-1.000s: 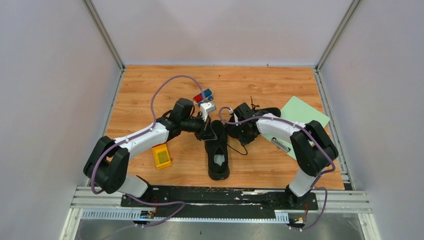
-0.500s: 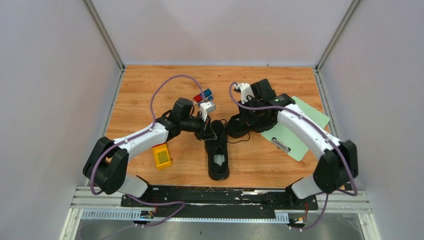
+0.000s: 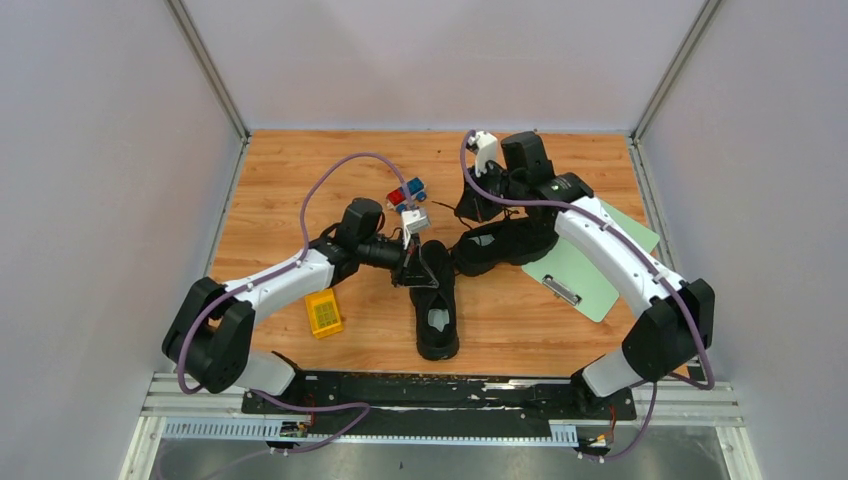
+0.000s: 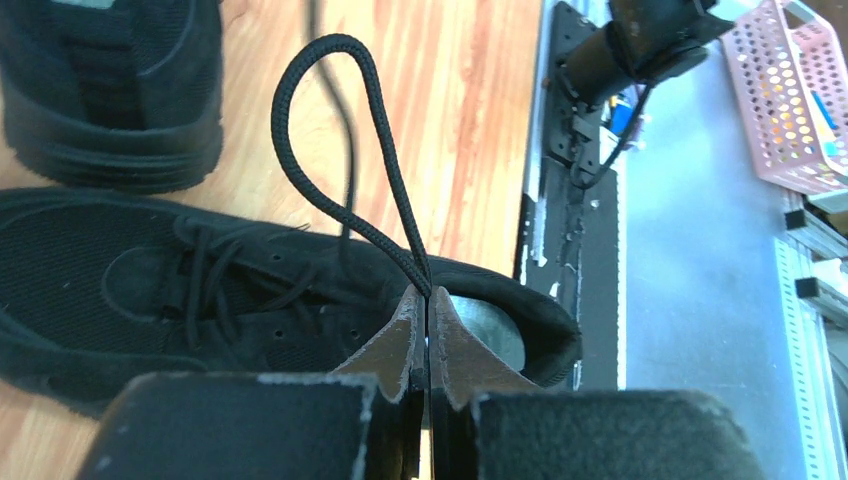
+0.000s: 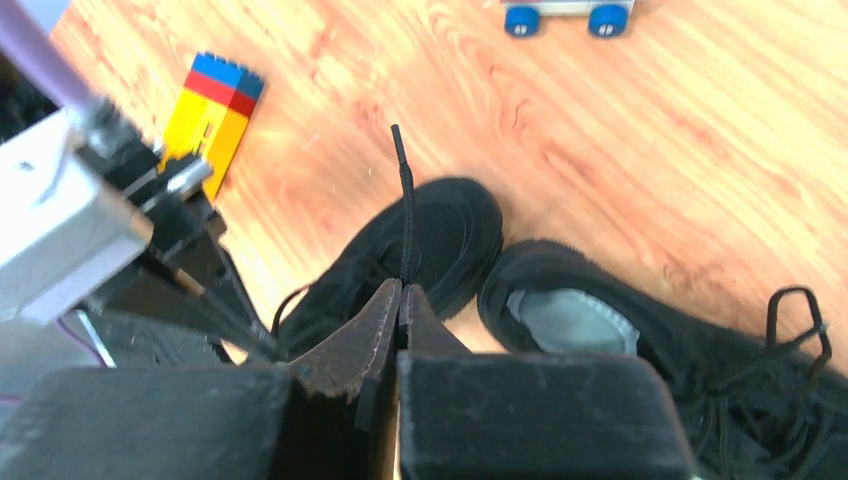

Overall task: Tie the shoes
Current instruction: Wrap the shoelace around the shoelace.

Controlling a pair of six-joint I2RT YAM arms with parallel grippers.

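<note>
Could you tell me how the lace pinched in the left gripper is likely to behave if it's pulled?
Probably floppy: the lace curls into a loop beyond the shut left gripper. It looks thin and light, so likely little resistance until it tugs the shoe.

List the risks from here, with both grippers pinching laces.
1. The left gripper pinches the lace loop only at its fingertips; a tug may pull it free or collapse it.
2. The right gripper holds the lace end close to its tip, so it may slip out.
3. Hard pulling may drag the near shoe.
</note>
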